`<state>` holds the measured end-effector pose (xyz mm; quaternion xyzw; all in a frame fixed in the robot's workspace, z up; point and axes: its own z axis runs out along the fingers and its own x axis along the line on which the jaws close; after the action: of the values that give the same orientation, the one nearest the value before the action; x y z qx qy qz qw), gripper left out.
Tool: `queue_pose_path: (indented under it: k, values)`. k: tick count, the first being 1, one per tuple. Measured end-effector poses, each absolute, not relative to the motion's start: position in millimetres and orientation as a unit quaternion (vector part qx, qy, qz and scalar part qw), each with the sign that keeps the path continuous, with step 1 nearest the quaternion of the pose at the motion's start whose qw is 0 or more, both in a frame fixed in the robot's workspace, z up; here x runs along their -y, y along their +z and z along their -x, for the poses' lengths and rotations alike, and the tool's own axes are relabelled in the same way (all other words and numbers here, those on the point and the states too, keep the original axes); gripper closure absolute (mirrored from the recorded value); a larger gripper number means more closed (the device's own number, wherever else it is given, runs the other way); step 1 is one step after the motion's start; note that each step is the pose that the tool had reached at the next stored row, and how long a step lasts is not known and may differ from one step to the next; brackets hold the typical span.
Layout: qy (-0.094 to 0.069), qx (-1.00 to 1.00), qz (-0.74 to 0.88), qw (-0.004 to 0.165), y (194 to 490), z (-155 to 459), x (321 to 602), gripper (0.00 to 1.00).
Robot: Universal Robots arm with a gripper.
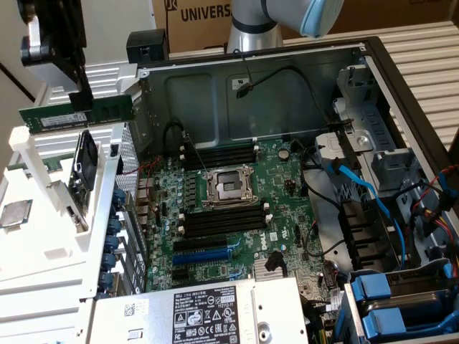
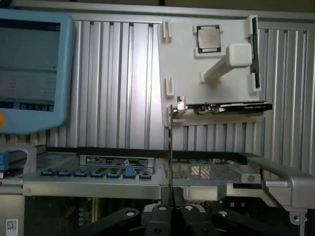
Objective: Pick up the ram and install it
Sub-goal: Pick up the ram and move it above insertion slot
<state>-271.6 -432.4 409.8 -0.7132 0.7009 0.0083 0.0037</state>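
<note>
The ram (image 1: 86, 113), a long thin green stick with a pale label, hangs level above the white holder (image 1: 43, 236) at the exterior view's left, outside the computer case. My gripper (image 1: 80, 99) comes down onto its top edge and is shut on it. In the wrist view the ram (image 2: 170, 147) appears edge-on as a thin line rising from between my fingertips, where my gripper (image 2: 171, 201) clamps it. The motherboard (image 1: 287, 215) lies in the open case, with long black slots (image 1: 219, 154) above and more slots (image 1: 222, 218) below the processor socket (image 1: 228, 186).
A square silver processor chip (image 1: 16, 213) and a black card (image 1: 84, 168) sit on the white holder. The case wall (image 1: 136, 143) stands between the holder and the board. Cables (image 1: 358, 190) and blue drive bays (image 1: 401, 301) crowd the right. A teach pendant (image 2: 32, 69) is nearby.
</note>
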Motion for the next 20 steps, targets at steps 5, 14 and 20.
queue_pose_path:
  k: [5,14,20]
  values:
    - [0.008,-0.701,0.713,0.003,411.2,226.0,432.4,0.88]
    - [0.009,-0.701,0.713,0.003,412.1,143.9,432.4,0.88]
    - [0.008,-0.702,0.712,0.002,408.8,98.3,426.3,0.88]
